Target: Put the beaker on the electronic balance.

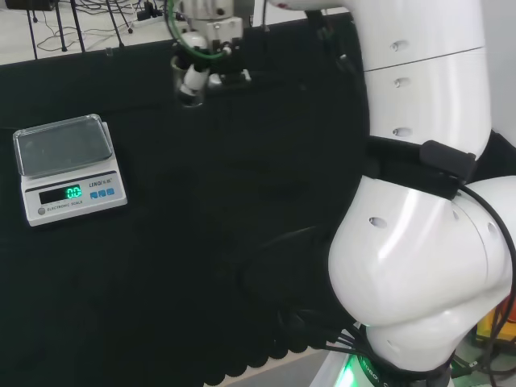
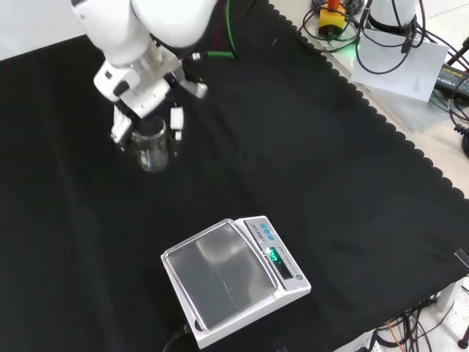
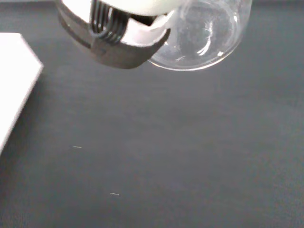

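A clear glass beaker (image 2: pixel 152 149) hangs above the black cloth at the upper left of the front view, with the hand (image 2: pixel 146 92) shut on it, fingers down both its sides. In the head view the hand (image 1: pixel 197 60) sits at the far middle of the bench with the beaker (image 1: pixel 187 87) under it. The wrist view looks past a finger (image 3: pixel 118 45) at the beaker's round base (image 3: pixel 199 38). The white electronic balance (image 2: pixel 234 282) with its steel pan stands near the front edge, below and right of the beaker. In the head view the balance (image 1: pixel 68 165) sits at the left.
The arm's big white links (image 1: pixel 427 201) stand at the right of the head view. Cables and a yellow object (image 2: pixel 333 18) lie beyond the cloth's scalloped edge at the top right of the front view. A white edge of the balance (image 3: pixel 14 95) shows in the wrist view.
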You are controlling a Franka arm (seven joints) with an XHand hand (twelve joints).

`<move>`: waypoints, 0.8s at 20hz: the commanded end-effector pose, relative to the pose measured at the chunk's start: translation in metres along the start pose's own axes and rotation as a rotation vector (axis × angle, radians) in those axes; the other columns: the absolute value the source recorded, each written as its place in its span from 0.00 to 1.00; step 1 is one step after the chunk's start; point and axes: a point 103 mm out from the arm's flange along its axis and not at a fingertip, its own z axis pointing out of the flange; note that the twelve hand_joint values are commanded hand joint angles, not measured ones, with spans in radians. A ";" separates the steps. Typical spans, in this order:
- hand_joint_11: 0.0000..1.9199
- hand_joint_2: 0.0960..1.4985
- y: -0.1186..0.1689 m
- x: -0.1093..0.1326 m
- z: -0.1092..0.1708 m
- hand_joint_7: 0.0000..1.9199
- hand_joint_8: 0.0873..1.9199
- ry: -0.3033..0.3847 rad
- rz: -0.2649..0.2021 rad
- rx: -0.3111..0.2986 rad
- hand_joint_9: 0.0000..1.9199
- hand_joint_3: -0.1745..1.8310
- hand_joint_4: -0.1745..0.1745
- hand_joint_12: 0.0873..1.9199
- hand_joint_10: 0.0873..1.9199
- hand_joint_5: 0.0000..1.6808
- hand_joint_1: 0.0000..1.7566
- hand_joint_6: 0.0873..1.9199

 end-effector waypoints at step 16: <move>0.47 0.85 0.035 0.181 0.031 0.26 0.83 -0.037 -0.220 0.079 0.41 0.09 0.00 0.59 0.76 0.36 0.75 0.80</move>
